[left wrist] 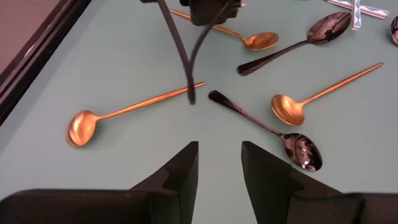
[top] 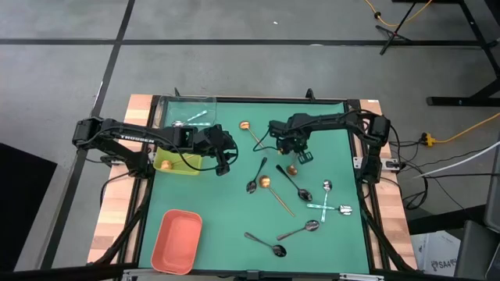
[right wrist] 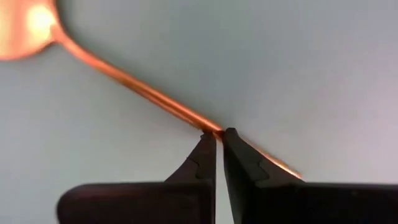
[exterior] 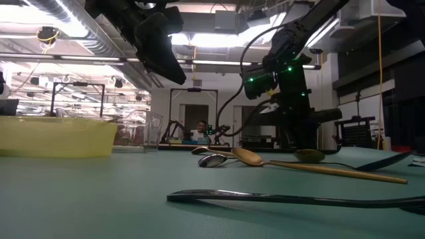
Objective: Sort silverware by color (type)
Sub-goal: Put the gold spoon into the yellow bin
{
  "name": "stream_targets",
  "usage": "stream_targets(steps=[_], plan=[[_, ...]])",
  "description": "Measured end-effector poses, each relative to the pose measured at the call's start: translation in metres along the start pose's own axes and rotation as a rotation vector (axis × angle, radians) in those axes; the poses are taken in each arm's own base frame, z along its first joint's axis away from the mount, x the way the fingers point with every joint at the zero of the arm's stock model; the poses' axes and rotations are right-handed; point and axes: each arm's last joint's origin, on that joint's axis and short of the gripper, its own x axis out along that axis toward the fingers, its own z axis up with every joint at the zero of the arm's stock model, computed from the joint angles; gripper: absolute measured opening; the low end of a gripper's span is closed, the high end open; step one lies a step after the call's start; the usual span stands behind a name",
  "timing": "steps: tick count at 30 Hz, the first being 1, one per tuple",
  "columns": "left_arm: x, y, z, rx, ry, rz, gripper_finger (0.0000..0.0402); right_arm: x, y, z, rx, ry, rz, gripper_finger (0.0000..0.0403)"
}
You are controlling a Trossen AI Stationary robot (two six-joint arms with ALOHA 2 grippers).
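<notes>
Up close, right hand [right wrist: 218, 138] pinching copper spoon [right wrist: 124, 78] handle, overhead hidden, left hand [left wrist: 219, 163] open.

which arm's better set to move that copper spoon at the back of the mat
Right. The right gripper already has its jaws closed on the copper spoon handle, low on the mat. The left gripper hangs open beside the yellow-green tray, holding nothing.

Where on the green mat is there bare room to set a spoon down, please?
Bare mat lies between the salmon tray and the dark spoon, and below the yellow-green tray. It is crowded right of centre, around the silver spoons, and near the right gripper.
</notes>
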Motion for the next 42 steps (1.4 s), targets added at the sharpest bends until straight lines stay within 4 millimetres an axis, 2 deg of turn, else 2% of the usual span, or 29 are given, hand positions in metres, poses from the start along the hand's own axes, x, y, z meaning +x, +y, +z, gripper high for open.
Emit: stream_targets(steps=[4, 10, 17, 26, 30, 42], plan=[[0.0, 0.0, 0.0, 0.0, 0.0, 0.002, 0.0116, 0.0001, 0.0008, 0.0007, 0.03, -0.001, 0.002, 0.0013], [0.0, 0.0001, 0.0, 0.0, 0.0, 0.002, 0.0116, 0.0005, 0.0003, 0.0008, -0.089, -0.005, -0.001, 0.0014], [0.0, 0.0001, 0.0, -0.002, 0.0, 0.002, 0.0116, 0.0009, 0.0002, 0.0013, -0.147, -0.007, -0.004, 0.0019], [0.0, 0.0001, 0.0, -0.003, 0.0, 0.002, 0.0116, 0.0029, -0.0003, 0.0023, -0.172, -0.012, -0.007, 0.0105], [0.0, 0.0001, 0.0, -0.003, 0.0, 0.002, 0.0116, 0.0029, -0.0005, 0.0025, -0.214, -0.014, -0.01, 0.0127], [0.0, 0.0001, 0.0, -0.003, 0.0, 0.002, 0.0116, 0.002, 0.0013, 0.0028, -0.301, -0.054, 0.039, 0.0101]])
